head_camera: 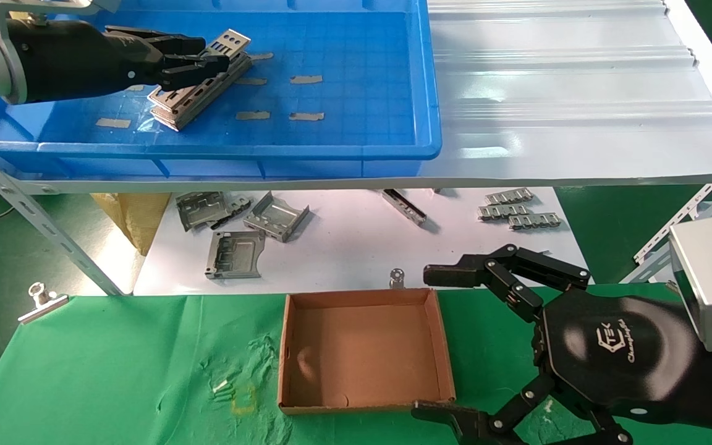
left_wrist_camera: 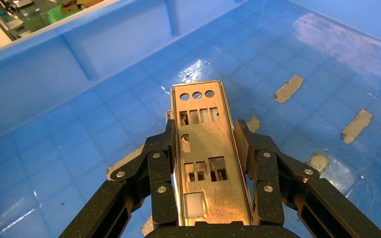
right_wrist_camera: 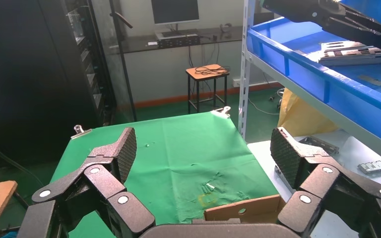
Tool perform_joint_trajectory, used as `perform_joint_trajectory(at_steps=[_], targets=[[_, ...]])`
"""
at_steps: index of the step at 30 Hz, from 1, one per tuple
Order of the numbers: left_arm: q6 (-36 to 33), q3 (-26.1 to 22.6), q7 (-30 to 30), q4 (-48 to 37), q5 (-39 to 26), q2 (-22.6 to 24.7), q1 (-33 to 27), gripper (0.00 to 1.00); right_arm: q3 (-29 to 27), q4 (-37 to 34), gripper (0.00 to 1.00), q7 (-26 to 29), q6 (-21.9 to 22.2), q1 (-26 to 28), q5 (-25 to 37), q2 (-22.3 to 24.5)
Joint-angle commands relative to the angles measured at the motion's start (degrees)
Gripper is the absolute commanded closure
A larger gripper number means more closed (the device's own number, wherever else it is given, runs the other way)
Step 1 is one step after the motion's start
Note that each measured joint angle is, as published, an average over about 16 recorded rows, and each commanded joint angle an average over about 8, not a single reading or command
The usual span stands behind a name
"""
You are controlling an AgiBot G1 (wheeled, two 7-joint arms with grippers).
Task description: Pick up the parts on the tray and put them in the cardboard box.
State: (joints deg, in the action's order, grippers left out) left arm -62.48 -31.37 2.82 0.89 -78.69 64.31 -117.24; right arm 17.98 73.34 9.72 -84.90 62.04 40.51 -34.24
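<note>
While my left gripper (head_camera: pixel 207 59) reaches into the blue tray (head_camera: pixel 356 133) on the upper shelf, its fingers (left_wrist_camera: pixel 159 163) are closed on the two long edges of one silver plate (left_wrist_camera: pixel 202 148). From the head camera, that plate is tilted, its far end raised above the stack of parts (head_camera: pixel 192 99) lying on the tray floor. The stack sits in the tray's left half, with beige tape scraps (head_camera: pixel 305 79) scattered to its right. In the left wrist camera I see the held plate's three round holes and rows of rectangular cutouts.

My right gripper (head_camera: pixel 436 340) hovers low over the green cloth (head_camera: pixel 115 371), just to the right of the cardboard box (head_camera: pixel 365 402), its fingers (right_wrist_camera: pixel 121 151) spread wide apart and holding nothing. The box sits open on the cloth with no parts inside. Bent grey brackets (head_camera: pixel 235 253) and small ridged strips (head_camera: pixel 520 213) lie on the white shelf surface beyond it.
</note>
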Motion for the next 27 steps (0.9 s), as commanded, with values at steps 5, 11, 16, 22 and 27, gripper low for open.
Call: perform_joint_trajectory(at_steps=[5,11,16,22,27], targets=[[-1.20,0.68,0.69,0.41,0.99,-0.28,-0.54,1.00,0.01,0.00,0.00,-0.01,0.01,0.00,-0.01,0.01],[-6.24,1.89,1.53,1.30,2.80,-0.79,-1.49,1.00,0.03,0.00,0.00,-0.01,0.01,0.01,-0.02,0.01],[-14.94,2.59,2.01,2.20,4.04,-0.72,-1.66,1.00,0.04,0.00,0.00,-0.02,0.02,0.01,-0.02,0.01],[-26.95,2.49,3.29,4.54,4.85,0.01,-0.30,1.00,0.05,0.00,0.00,-0.02,0.02,0.01,-0.03,0.02],[-29.79,0.22,3.27,11.37,6.43,0.48,4.46,1.00,0.06,0.00,0.00,-0.03,0.02,0.01,-0.04,0.02]])
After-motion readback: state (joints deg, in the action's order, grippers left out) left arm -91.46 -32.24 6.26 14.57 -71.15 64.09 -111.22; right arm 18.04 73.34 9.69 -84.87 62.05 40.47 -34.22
